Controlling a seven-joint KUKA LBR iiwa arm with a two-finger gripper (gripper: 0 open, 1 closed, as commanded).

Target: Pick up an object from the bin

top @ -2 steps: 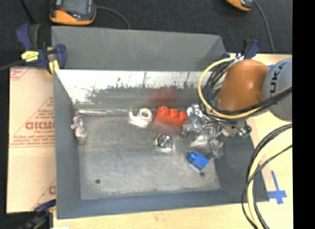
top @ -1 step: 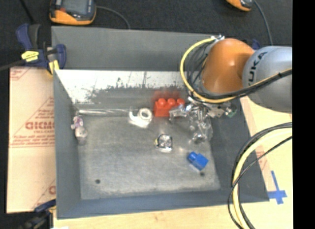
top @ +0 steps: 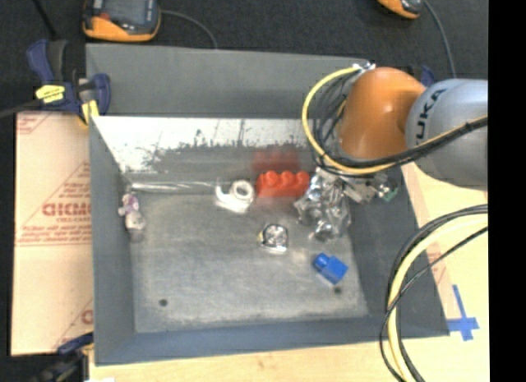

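Observation:
My gripper (top: 325, 223) hangs low at the right side of the bin, its metal fingers pointing down at the floor. Nothing shows between them. A red toy brick (top: 283, 182) lies just to its upper left, near the back wall. A small blue block (top: 330, 268) rests just below the fingers, toward the front right. A shiny round metal piece (top: 274, 238) sits to the left of the gripper.
A white tape-roll-like thing (top: 235, 195) lies left of the red brick. A small pale pink figure (top: 131, 213) stands by the left wall. The arm with its orange cover and cables reaches over the bin's right rim.

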